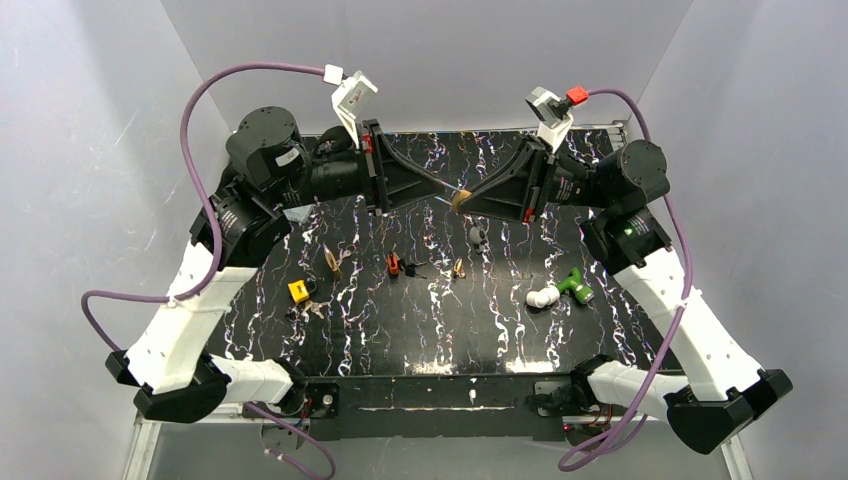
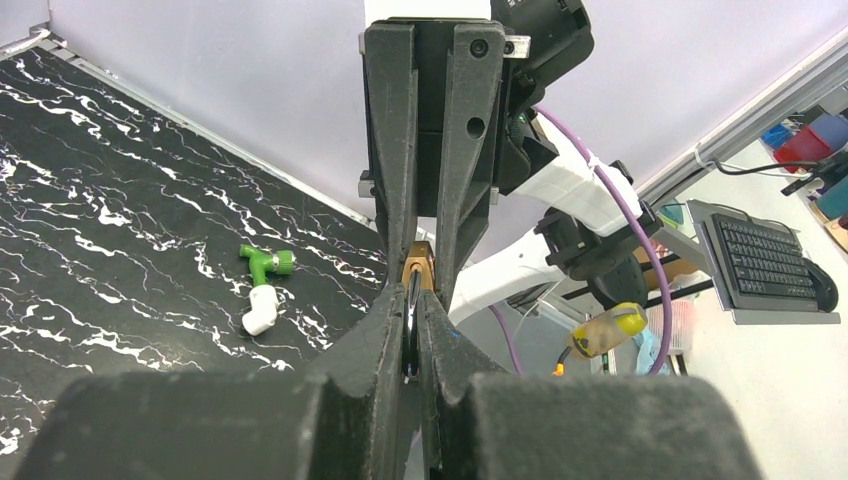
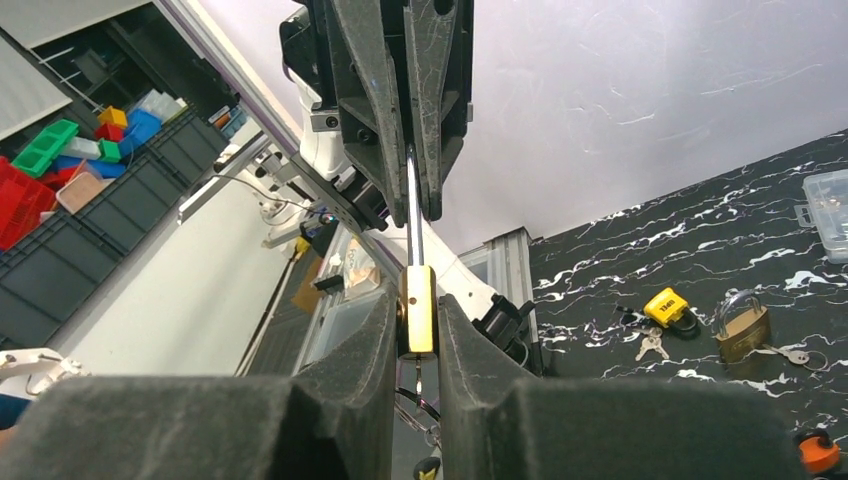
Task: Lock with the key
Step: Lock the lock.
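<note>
A brass padlock [image 3: 418, 308] is held in mid-air over the middle back of the table, where both grippers meet. My right gripper [image 3: 418, 322] is shut on its brass body [image 1: 461, 201]. My left gripper [image 2: 412, 305] is shut on the silver shackle [image 2: 411, 320], which rises as a thin bar [image 3: 412, 205] from the body to the left fingers [image 3: 372, 90]. A key [image 3: 418, 377] hangs from the underside of the body, with a key ring below it. How deep the key sits in the lock cannot be told.
On the black marbled table [image 1: 400, 340] lie a yellow padlock with keys [image 1: 299, 291], a brass padlock [image 1: 331, 260], a red padlock [image 1: 393, 264], a small brass piece [image 1: 459, 268], a grey item [image 1: 478, 236] and a green-and-white fitting [image 1: 560, 290]. A clear box [image 3: 828, 210] stands at the table's edge.
</note>
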You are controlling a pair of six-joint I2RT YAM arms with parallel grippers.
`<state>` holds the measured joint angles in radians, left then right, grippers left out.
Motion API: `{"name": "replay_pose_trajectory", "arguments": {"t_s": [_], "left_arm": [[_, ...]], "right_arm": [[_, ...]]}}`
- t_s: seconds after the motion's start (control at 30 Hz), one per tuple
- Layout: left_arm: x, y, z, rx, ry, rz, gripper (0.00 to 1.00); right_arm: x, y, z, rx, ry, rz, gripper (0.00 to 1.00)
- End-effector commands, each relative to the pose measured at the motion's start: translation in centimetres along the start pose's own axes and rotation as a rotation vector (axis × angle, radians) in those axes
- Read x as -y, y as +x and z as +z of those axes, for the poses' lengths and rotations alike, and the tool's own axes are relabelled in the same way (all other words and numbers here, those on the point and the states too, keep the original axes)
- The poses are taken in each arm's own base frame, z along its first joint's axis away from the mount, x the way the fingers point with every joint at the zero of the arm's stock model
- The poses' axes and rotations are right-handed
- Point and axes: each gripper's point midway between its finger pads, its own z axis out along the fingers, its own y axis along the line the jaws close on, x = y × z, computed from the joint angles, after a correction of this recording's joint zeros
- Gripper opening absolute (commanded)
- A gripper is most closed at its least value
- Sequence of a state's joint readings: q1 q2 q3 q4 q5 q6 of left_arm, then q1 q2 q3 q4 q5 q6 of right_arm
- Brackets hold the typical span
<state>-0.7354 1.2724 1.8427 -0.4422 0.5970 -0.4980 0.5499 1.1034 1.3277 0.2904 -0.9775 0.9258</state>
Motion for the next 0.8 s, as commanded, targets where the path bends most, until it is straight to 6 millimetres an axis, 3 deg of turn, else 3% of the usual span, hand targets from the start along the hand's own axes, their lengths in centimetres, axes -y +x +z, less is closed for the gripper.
{"name": "replay_pose_trajectory", "arguments": {"t_s": [0.0,0.27,0.77], "left_arm": [[-2.0,1.9,1.4,-0.056,-0.055,-0.029,0.00],[-1.9,2.9,2.4,-0.085,-0.050,-0.047,0.00],[-2.9,5.2,3.7,-0.149,-0.071,-0.052,0.00]], "right_arm": [[-2.3,-2.5,0.5,0.084,-0.004,-0.145,0.01],[-1.7,-2.8,1.1,0.094,0.059,-0.178,0.01],[-2.6,-4.0,2.1,0.099,0.027,-0.187,0.01]]}}
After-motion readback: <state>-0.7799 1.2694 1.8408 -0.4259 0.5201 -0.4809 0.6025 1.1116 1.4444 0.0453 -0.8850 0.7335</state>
